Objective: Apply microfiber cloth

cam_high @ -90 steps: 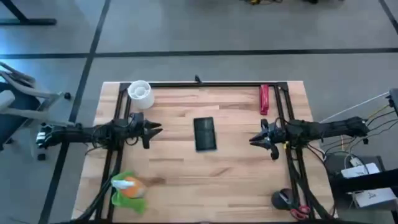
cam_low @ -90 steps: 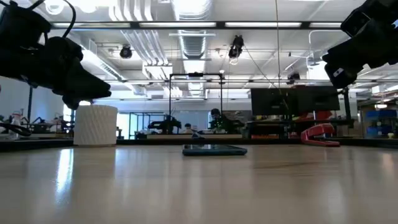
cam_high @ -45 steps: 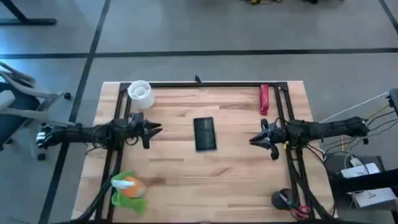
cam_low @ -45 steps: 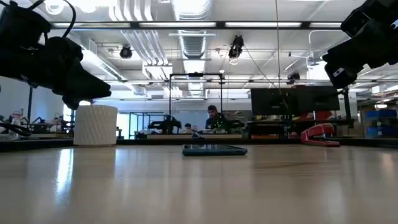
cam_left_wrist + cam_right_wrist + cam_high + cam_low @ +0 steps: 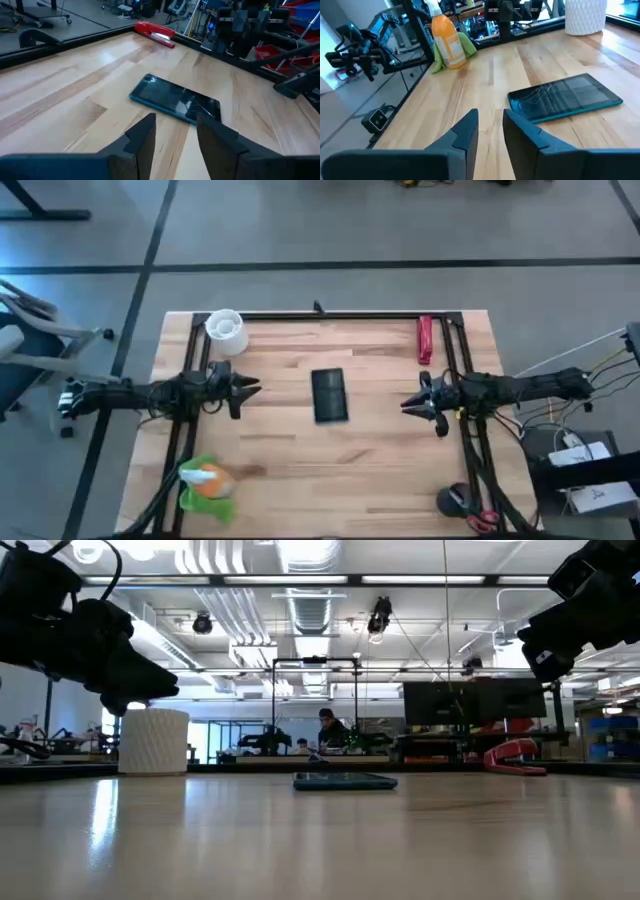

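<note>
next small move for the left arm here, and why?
Probably swing the left gripper toward the microfiber cloth at the table's near-left corner. The cloth lies bunched under the orange bottle, untouched, while both grippers hover open beside the black slab; the right gripper is farther away.

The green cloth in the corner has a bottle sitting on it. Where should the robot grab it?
Probably at the microfiber cloth's loose wrinkled edge sticking out beside the orange bottle, pinched from above. The bottle seems to rest on the cloth's middle, so only the free edge can be gripped. The left gripper is nearer and open; the right gripper waits across the table.
</note>
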`<move>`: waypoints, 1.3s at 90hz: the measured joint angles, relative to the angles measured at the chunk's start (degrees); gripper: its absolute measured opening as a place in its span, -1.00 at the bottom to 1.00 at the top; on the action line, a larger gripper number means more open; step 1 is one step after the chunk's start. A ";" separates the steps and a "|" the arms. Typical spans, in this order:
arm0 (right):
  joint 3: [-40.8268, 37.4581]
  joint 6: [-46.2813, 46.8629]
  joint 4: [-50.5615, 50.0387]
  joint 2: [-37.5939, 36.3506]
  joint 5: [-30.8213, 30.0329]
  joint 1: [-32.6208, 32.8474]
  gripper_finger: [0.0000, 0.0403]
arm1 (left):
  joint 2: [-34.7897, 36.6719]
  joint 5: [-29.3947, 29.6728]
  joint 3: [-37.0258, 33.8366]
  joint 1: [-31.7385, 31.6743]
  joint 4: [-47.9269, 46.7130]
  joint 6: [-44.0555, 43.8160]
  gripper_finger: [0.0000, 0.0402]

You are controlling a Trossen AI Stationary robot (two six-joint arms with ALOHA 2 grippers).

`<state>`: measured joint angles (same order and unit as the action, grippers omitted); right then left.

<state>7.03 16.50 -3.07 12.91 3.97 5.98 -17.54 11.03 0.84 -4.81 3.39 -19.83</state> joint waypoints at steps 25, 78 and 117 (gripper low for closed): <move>-0.02 0.01 0.00 0.00 0.00 0.02 -0.64 | 0.00 0.01 0.01 -0.01 -0.01 0.00 -0.47; -0.02 -0.86 7.85 0.01 -4.05 0.00 -0.81 | 0.00 0.00 0.00 -0.01 -0.01 0.02 -0.43; -0.04 13.27 21.73 7.81 1.62 2.42 -0.72 | -0.06 3.64 0.00 0.00 16.55 2.45 -0.39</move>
<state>6.98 29.77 18.66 20.72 5.59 8.40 -17.60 14.67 0.84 -4.81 19.93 -17.38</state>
